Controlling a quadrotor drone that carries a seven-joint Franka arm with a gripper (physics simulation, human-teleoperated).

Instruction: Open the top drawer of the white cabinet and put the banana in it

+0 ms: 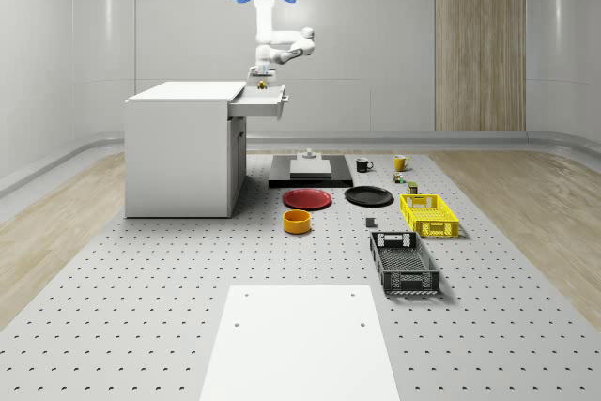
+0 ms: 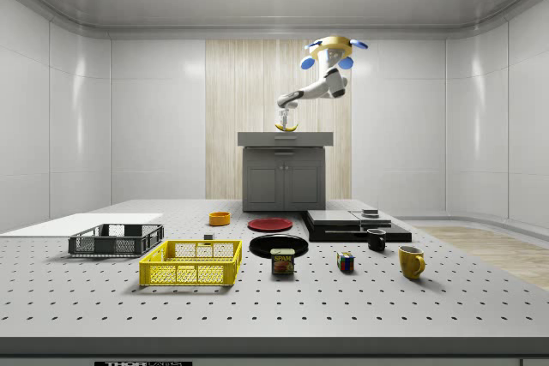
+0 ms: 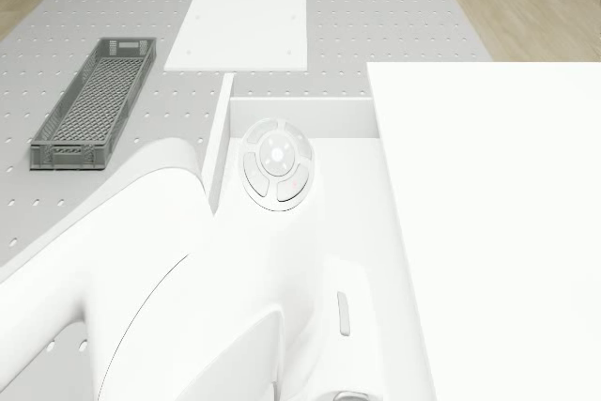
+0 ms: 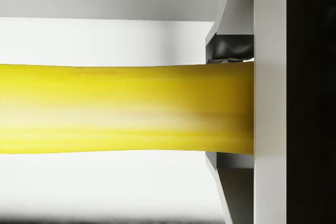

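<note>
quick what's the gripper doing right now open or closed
Gripper: closed on the long yellow banana, above the white cabinet's open top drawer.

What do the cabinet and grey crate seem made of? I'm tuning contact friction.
Cabinet: plain white panels with a smooth matte look, perhaps painted board or metal; no grain shows. Grey crate: lattice walls suggest moulded plastic, dull finish.
</note>
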